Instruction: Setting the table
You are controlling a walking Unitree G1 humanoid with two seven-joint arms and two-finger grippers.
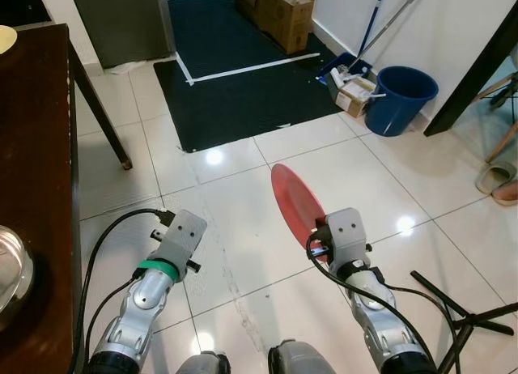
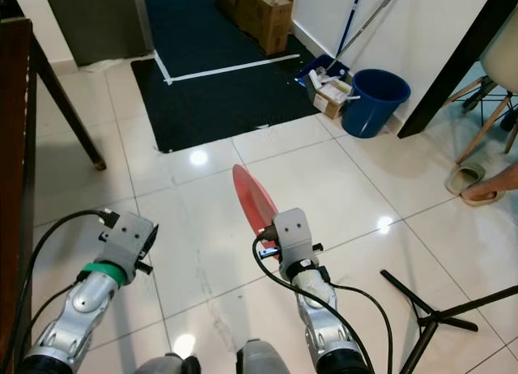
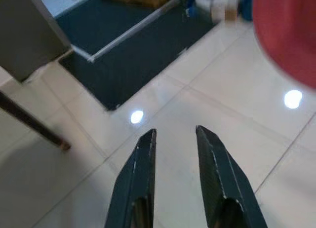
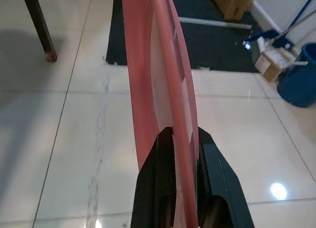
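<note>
Holding a red plate (image 4: 158, 75) on edge, the right pincer (image 4: 185, 139) has its two black fingers clamped on the plate's rim, with the plate standing out ahead of it above the white tiled floor (image 1: 235, 228). The left pincer (image 3: 175, 134) hangs beside it, fingers slightly apart and holding nothing. Far out to the left pincer's left runs the edge of a dark wooden tabletop (image 1: 40, 147). Well ahead of the right pincer stands a blue bucket (image 1: 399, 99), beside a black mat (image 1: 235, 91).
</note>
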